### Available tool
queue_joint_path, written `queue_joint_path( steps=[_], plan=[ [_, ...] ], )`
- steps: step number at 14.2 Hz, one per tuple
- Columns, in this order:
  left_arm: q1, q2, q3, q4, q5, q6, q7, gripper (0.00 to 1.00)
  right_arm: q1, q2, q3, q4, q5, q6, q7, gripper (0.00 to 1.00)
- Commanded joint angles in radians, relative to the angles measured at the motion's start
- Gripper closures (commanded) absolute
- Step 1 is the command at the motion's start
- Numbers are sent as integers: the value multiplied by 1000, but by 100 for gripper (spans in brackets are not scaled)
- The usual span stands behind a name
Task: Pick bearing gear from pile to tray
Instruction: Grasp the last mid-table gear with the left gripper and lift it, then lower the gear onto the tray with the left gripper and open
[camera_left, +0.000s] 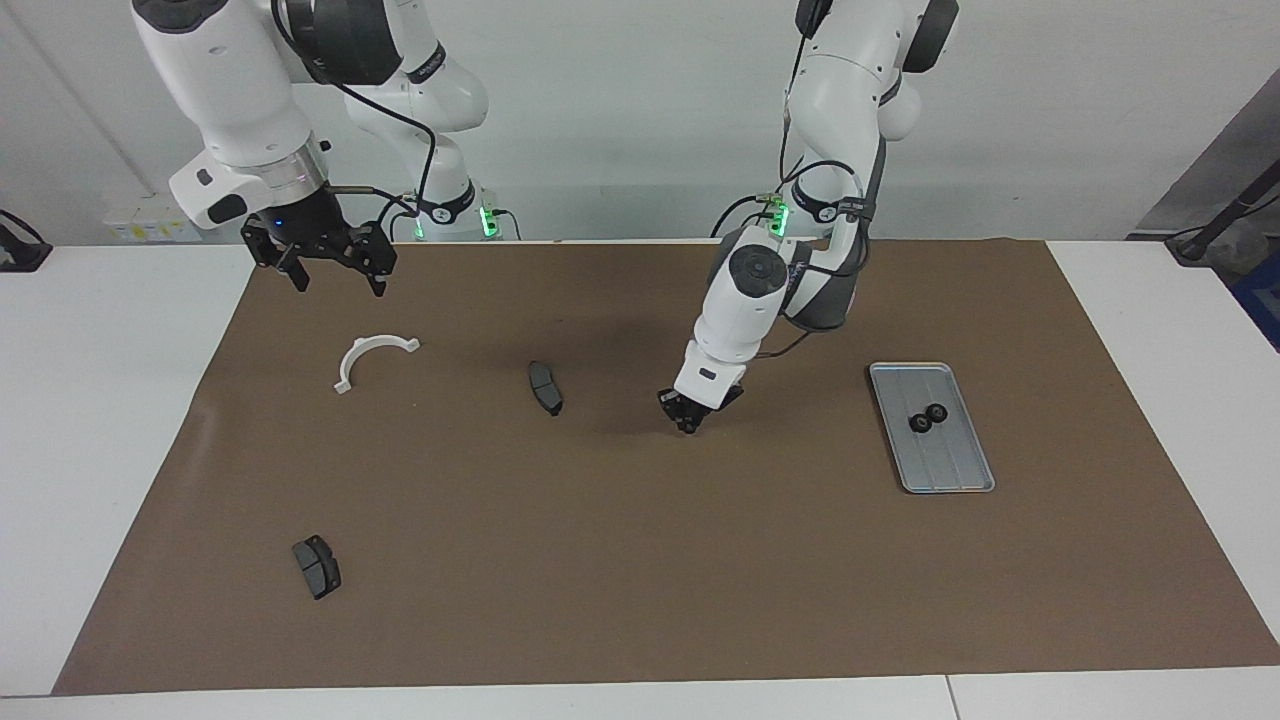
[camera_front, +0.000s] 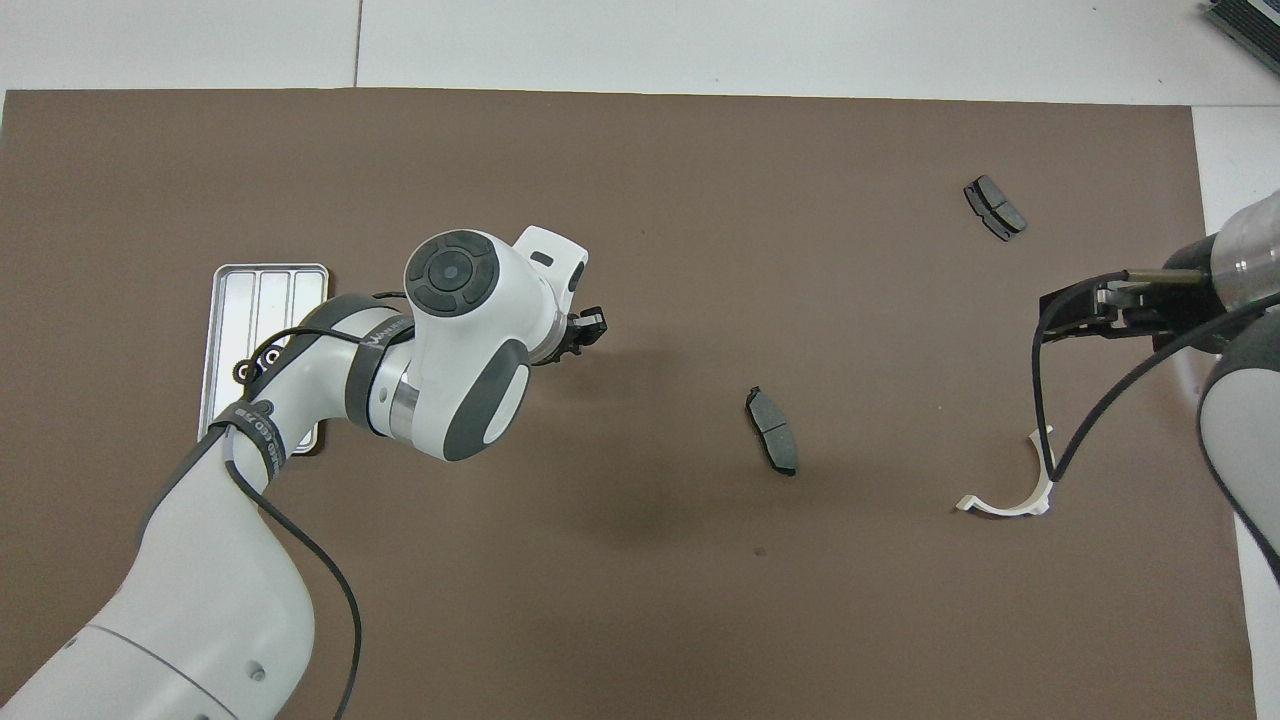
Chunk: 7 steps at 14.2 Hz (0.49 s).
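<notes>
The silver tray (camera_left: 950, 465) lies on the brown mat toward the left arm's end, with two small black gears (camera_left: 929, 418) in it; in the overhead view the left arm covers part of the tray (camera_front: 262, 300). My left gripper (camera_left: 689, 424) is tilted down low over the mat between the tray and a dark brake pad (camera_left: 545, 388). Its fingers meet on a small black gear at their tips. It also shows in the overhead view (camera_front: 588, 330). My right gripper (camera_left: 338, 280) is open and empty, raised over the mat's edge near the white arc bracket (camera_left: 360, 350), and waits.
A second brake pad (camera_left: 316, 566) lies farther from the robots toward the right arm's end (camera_front: 994, 207). The first pad (camera_front: 772, 430) and the bracket (camera_front: 1010, 508) also show from overhead. No loose gears show on the mat.
</notes>
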Motion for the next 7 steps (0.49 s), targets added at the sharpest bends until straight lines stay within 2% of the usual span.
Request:
queue_joint_path(
  steps=[1,7],
  plan=[
    [66,-32,-2,4,44,-86,68,100,0,-6,-6,2,2,-11,-32,0],
    [305,-130,-4,-22,44,-215,484,100,2,-6,-6,2,2,-11,-32,0]
  ],
)
